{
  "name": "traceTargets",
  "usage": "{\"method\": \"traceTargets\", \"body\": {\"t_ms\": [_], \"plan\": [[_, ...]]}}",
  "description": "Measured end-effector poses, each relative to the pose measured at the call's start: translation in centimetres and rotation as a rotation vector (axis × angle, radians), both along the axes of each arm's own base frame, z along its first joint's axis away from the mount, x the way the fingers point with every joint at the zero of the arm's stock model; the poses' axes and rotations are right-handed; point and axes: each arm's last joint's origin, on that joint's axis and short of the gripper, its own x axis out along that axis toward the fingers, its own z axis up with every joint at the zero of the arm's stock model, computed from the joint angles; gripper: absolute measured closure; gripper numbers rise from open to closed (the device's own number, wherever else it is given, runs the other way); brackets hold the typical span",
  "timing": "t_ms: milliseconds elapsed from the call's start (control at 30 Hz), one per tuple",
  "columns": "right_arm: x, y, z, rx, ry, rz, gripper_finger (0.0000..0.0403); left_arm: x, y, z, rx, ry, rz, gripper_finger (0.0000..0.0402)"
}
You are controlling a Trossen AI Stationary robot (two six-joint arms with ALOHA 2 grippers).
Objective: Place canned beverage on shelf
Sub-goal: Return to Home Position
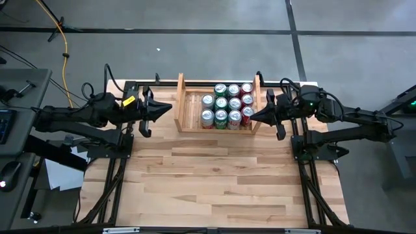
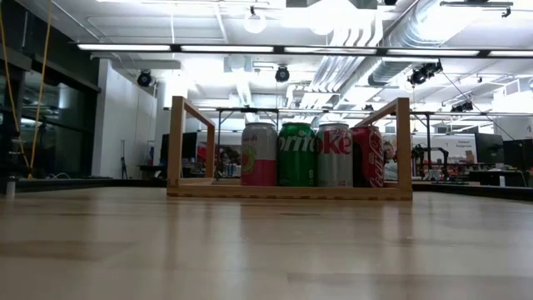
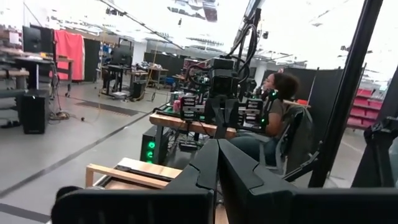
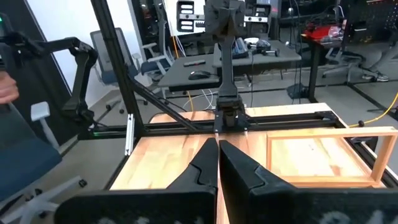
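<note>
Looking over the feeds, nearest first: the wooden table (image 1: 214,182) in front has no loose cans on it, so as far as I can see there's nothing left to pick up. Next comes the shelf (image 2: 287,192), sitting toward the far edge of the table. Its front row is a pink-white soda can (image 2: 259,154), a green Sprite can (image 2: 296,154), a silver Coke can (image 2: 335,154) and a red Coke can (image 2: 369,156), all upright and side by side. From above, more rows stand behind them, packed against the right side board. The back row looks one can short at its left end, and a strip of bare slats runs along the left board. I'd call loading basically done, just the arms to park.

The left gripper (image 1: 168,108) hangs just off the shelf's left board, the right gripper (image 1: 255,116) just off the right one. Both point inward with fingers pressed together on nothing, elbows folded out to the sides. Way beyond, a person (image 3: 277,102) sits at a bench.
</note>
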Motion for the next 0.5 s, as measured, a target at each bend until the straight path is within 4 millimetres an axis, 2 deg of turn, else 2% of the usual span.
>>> {"method": "traceTargets", "body": {"t_ms": [500], "plan": [[0.0, 0.0, 0.0, 0.003, 0.0, 0.0, 0.0403, 0.0, 0.0, 0.0, 0.044, 0.007, 0.008, 0.0399]]}}
